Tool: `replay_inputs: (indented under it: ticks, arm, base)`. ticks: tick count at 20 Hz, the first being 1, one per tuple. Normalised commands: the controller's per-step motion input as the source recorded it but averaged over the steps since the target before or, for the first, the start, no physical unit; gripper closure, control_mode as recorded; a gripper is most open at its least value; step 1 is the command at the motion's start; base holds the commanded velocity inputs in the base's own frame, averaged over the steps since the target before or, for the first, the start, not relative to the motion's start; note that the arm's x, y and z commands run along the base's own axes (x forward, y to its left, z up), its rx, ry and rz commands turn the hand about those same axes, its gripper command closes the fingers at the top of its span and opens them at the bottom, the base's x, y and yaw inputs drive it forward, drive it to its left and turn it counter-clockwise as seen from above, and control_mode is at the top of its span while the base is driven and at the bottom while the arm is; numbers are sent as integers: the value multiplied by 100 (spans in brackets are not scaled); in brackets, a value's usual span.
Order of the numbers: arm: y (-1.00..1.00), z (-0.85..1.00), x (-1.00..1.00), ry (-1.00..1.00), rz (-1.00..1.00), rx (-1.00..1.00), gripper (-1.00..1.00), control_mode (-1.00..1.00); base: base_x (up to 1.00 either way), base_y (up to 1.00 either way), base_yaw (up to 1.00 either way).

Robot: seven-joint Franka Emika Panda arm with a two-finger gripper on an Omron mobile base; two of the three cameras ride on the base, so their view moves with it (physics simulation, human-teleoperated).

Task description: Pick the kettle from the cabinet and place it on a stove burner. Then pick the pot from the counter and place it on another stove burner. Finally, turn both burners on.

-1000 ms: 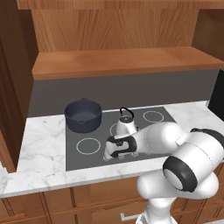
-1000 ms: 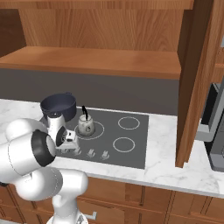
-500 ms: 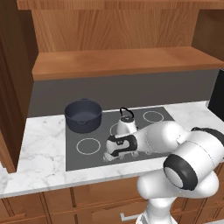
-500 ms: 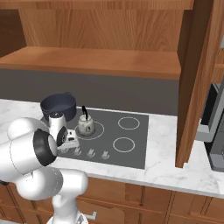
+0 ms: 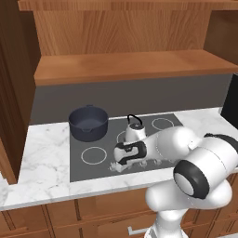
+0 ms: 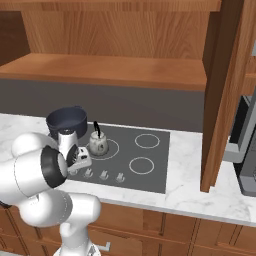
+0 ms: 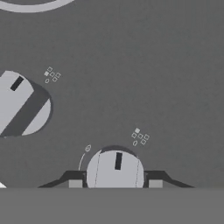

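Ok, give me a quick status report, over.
Gripper straddling a stove knob at the cooktop's front edge. Kettle and pot both on burners. Nothing in the way.

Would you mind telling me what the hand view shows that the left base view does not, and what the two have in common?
The hand view alone shows the detail at the gripper: a round grey stove knob with a dark pointer mark sits between its two dark fingertips, with burner symbols printed on the cooktop and a second knob to the side.

The left base view alone shows the pot and the kettle standing on burners, the marble counter and the wooden cabinet.

Both show the dark cooktop and the gripper low over its front edge.
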Motion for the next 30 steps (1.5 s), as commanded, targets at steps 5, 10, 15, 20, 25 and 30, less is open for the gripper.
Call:
replay_inputs:
  ticks: [5,10,15,20,25,30]
  arm:
    - [0,-30,0,0,22,0,100,-100]
    - [0,-33,0,-1,21,0,100,-100]
    - [0,-35,0,-3,21,0,100,-100]
    - [0,-33,-1,-2,19,0,100,-100]
    - [0,-25,0,-4,18,0,-100,-100]
    - [0,-15,0,-6,15,0,-100,-100]
  base:
    - [0,0,0]
    - [0,0,0]
    - [0,0,0]
    - [0,0,0]
    - [0,0,0]
    - [0,0,0]
